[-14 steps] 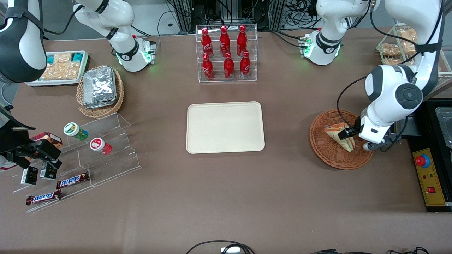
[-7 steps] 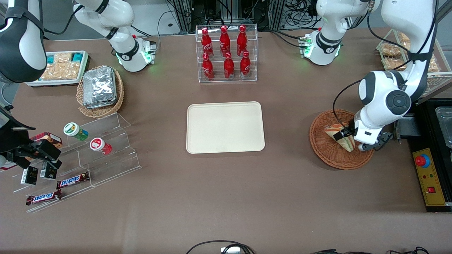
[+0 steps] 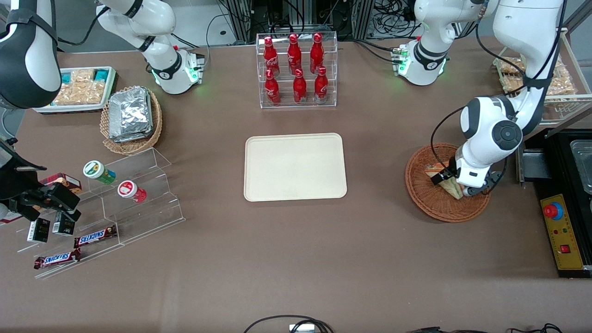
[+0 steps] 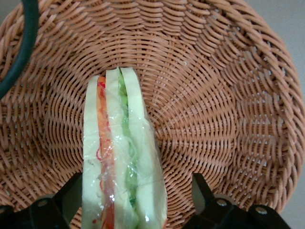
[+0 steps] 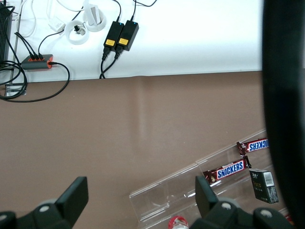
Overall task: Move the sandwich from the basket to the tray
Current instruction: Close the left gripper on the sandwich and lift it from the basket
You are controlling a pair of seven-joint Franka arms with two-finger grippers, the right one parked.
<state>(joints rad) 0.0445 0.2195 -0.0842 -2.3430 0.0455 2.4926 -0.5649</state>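
Open pincer (image 4: 136, 198) straddles the clear-wrapped triangular sandwich (image 4: 121, 157) in the round woven basket (image 4: 214, 114)

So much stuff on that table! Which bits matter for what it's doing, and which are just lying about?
Part of the job:
sandwich, lying in the basket
claw, open, one finger on each side of the sandwich
tray, bare

Just lying about:
red bottles
foil packets
Snickers bars
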